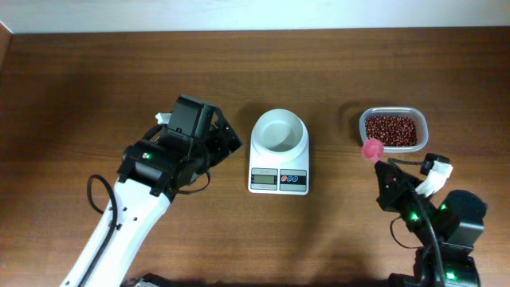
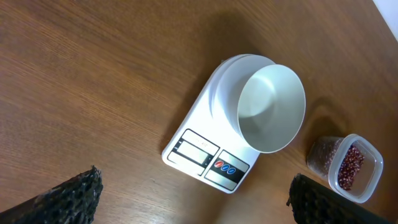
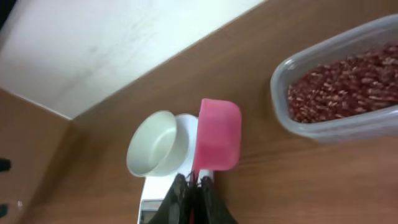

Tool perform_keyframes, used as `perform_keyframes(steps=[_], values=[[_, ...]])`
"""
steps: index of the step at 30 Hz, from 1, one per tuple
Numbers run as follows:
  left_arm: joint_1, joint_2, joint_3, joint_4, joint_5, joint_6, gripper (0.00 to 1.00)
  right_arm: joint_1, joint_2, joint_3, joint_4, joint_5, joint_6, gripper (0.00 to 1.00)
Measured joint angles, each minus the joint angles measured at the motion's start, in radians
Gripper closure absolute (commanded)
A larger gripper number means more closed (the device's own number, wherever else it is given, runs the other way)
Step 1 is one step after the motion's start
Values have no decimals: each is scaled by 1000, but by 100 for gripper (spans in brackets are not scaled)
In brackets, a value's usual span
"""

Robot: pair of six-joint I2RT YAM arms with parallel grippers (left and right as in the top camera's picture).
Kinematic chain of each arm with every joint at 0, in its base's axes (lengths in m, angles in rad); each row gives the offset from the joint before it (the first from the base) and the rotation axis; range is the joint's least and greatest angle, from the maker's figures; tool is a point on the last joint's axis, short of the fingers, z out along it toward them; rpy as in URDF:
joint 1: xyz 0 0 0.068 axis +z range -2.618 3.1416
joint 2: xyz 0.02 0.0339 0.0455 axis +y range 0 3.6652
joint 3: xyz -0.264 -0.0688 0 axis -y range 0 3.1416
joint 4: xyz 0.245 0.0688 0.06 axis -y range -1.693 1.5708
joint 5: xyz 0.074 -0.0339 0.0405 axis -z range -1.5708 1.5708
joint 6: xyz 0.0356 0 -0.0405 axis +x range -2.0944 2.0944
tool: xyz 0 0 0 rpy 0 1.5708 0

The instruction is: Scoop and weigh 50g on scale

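The white scale [image 1: 278,177] stands mid-table with a round white bowl [image 1: 279,131] on top, and the bowl is empty. My left gripper [image 1: 225,142] hovers just left of it, open and holding nothing. In the left wrist view the scale [image 2: 198,151] and bowl [image 2: 271,109] lie ahead of the wide-spread gripper [image 2: 196,188]. My right gripper [image 1: 387,171] is shut on the handle of a pink scoop [image 1: 371,149], which is beside the bean container. In the right wrist view the scoop [image 3: 217,134] sticks out from the gripper [image 3: 194,183]; no beans show in it.
A clear plastic container [image 1: 421,127] of red beans [image 1: 391,130] sits at the right of the table, just beyond the scoop. The same container [image 3: 305,127] fills the right side of the right wrist view. The table's far edge meets a pale wall [image 3: 124,43].
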Motion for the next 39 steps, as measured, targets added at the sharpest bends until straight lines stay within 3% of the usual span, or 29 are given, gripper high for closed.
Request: perform_keyframes(steps=[19, 23, 32, 39], values=[[0, 0, 0, 0, 0, 0, 1, 0, -6, 291, -595, 215, -190, 96], [0, 0, 0, 0, 0, 0, 1, 0, -6, 308, -611, 216, -195, 96], [0, 0, 0, 0, 0, 0, 1, 0, -6, 309, -577, 186, 34, 96], [0, 0, 0, 4, 0, 0, 1, 0, -6, 309, -589, 127, 92, 96]])
